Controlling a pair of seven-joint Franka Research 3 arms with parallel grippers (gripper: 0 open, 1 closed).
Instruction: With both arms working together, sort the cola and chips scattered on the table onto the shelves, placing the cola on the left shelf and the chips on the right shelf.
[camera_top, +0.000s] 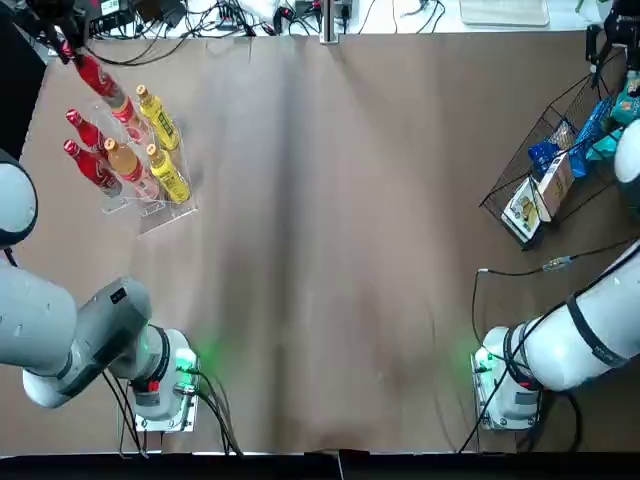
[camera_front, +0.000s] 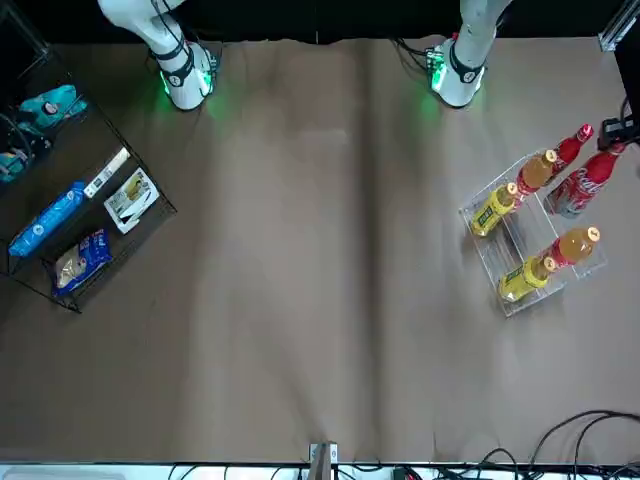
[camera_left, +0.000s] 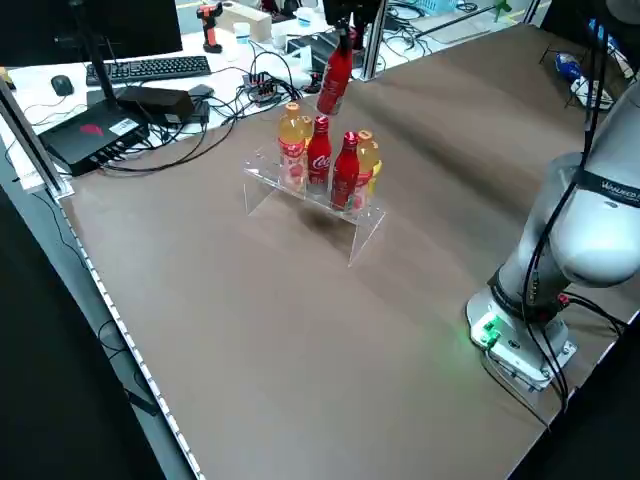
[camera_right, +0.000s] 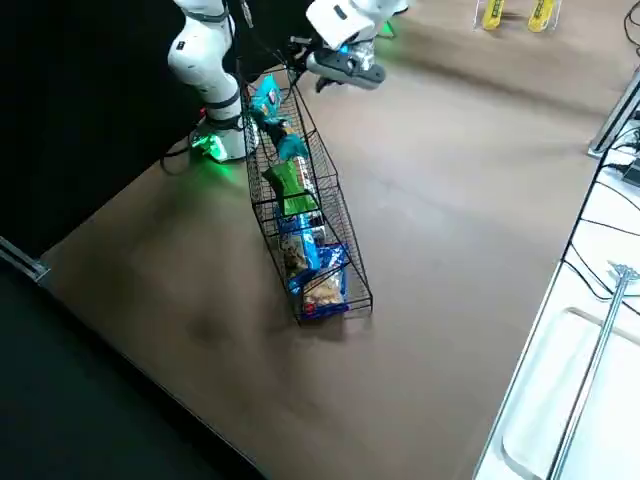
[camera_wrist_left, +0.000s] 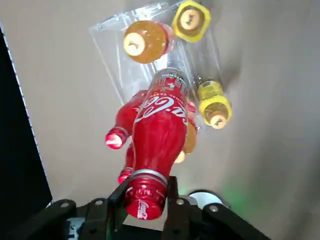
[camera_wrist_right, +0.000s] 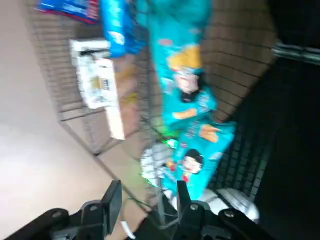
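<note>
Left wrist view: my left jaws (camera_wrist_left: 146, 197) pinch one red cola (camera_wrist_left: 161, 122) above the clear rack (camera_top: 150, 226), where two more colas stand. That one is left. My right jaws (camera_wrist_right: 149, 195) are apart, empty, near the black basket (camera_right: 349, 215); all three chips look done.

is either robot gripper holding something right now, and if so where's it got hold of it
The left gripper holds a red cola bottle by its neck, just around the cap; the right gripper holds nothing.

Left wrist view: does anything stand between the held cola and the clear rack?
Nothing visible blocks the cola in the left gripper from the clear rack, though orange and yellow bottles stand close around its path.
</note>
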